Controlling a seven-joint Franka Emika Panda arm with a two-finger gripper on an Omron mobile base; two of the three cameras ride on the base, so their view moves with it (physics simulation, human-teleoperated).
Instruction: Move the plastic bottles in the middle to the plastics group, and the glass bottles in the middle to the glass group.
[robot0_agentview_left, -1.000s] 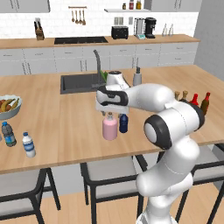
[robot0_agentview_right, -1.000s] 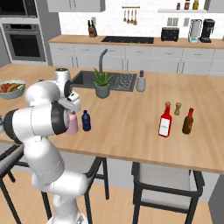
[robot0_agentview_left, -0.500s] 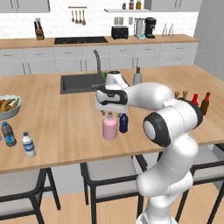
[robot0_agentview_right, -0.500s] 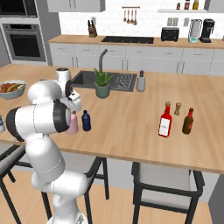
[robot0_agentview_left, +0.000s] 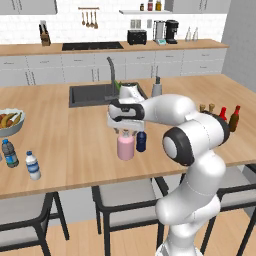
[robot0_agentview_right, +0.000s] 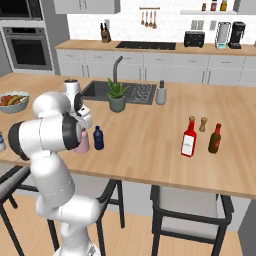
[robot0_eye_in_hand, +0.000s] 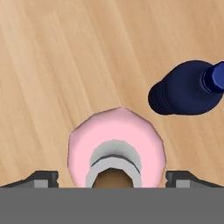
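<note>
Hand view: gripper spread wide, fingertips flanking pink bottle, tips cut off by frame bottom. Navy bottle just beside, near counter front edge; contact unclear.

Rendered kitchen, evenly and brightly lit; light flat and diffuse, no single source evident. Shadows faint: soft patches under the pink bottle and navy bottle on the counter. No glare. Base views slightly soft, small distant items coarse. Hand view sharper, wood grain smooth, bottle edges faceted; no edge distortion.
</note>
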